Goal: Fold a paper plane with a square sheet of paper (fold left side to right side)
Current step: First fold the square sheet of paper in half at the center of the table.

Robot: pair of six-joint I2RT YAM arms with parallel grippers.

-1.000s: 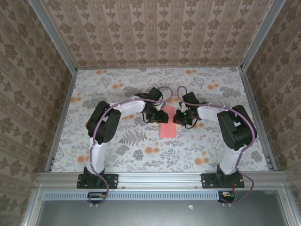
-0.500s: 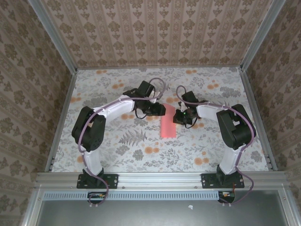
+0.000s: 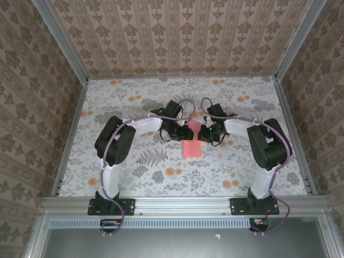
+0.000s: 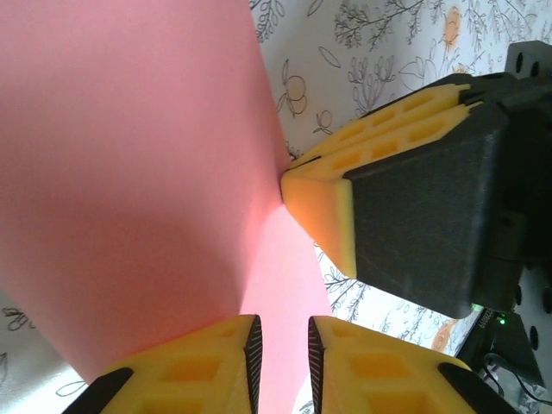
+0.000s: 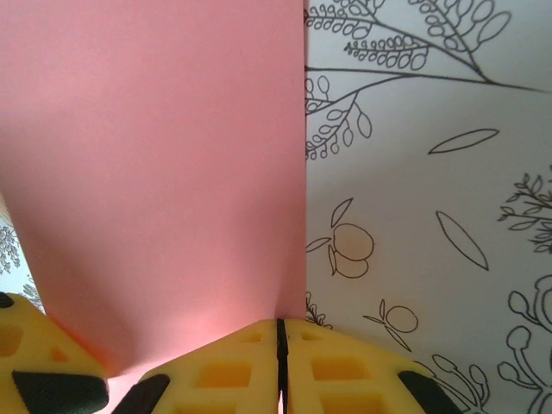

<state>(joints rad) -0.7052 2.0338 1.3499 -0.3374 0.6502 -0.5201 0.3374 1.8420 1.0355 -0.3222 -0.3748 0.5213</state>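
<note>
The square sheet of paper [image 3: 192, 146] is salmon pink and lies on the flowered table as a narrow upright oblong; a pointed paper plane is out of view. My right gripper [image 3: 203, 133] is shut on the sheet's right edge near the middle of its length, with its yellow fingers [image 4: 332, 203] pinching where the paper [image 4: 129, 172] bends upward. In the right wrist view the sheet [image 5: 155, 172] runs straight into my right gripper [image 5: 279, 326]. My left gripper [image 3: 189, 130] hovers over the middle of the sheet; in its own view the left gripper [image 4: 285, 326] stands narrowly open, pink paper showing through the gap.
The table [image 3: 134, 102] carries a grey leaf print with small orange flower blotches [image 3: 173, 171]. Patterned walls and metal rails [image 3: 72, 134] enclose it on three sides. Both arms meet at the middle, elbows out to each side.
The left arm swung its elbow out to the left and back, and its gripper now sits further right over the paper with narrower jaws. The right gripper has kept its place and grip.
</note>
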